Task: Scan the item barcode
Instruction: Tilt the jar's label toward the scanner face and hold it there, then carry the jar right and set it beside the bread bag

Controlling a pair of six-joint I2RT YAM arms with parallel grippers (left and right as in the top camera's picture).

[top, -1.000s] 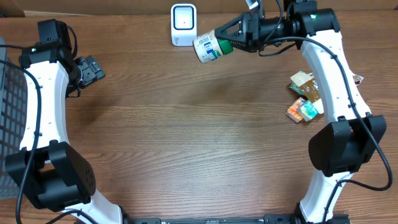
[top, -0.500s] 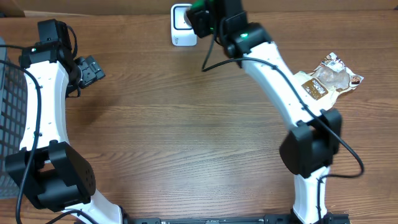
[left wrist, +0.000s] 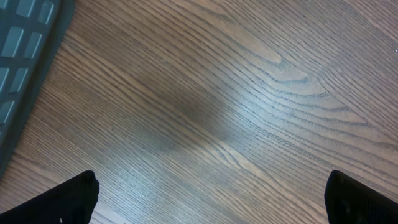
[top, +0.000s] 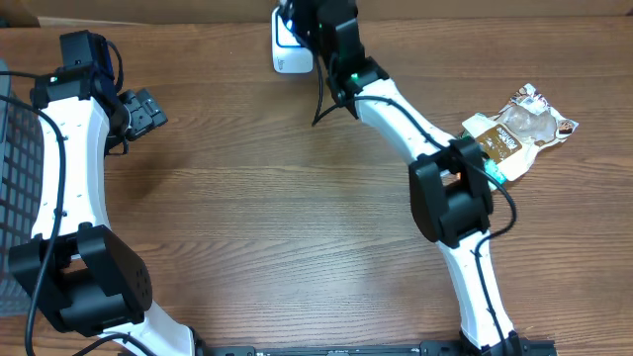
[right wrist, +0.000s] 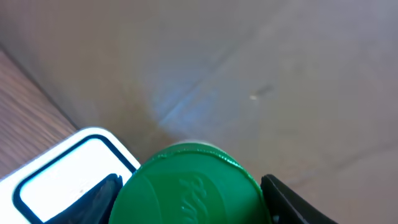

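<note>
A dark grey mesh basket [top: 12,138] sits at the far left edge of the brown wood-grain table [top: 297,227]. Just to its right, the left gripper [top: 150,109] hangs over bare wood. Its black fingertips [left wrist: 69,198] are spread as wide as they go, with nothing between them.

At the top centre stands the white box-shaped barcode scanner [top: 282,57] with a dark-framed window. From overhead the right arm partly covers it.

In the right wrist view, the green-capped bottle [right wrist: 189,186] sits just beside the scanner's window. Only its round embossed lid shows. The right gripper [right wrist: 193,199] is clamped on it at a middling width, with a dark finger [right wrist: 283,198] pressed to each side of the cap. The bottle cannot be made out from overhead because the arm hides it.

Well off to the right lies a crinkly brown and clear snack packet [top: 519,127]. Beside it, a small orange and green packet [top: 492,175] peeks out from under the right arm.
</note>
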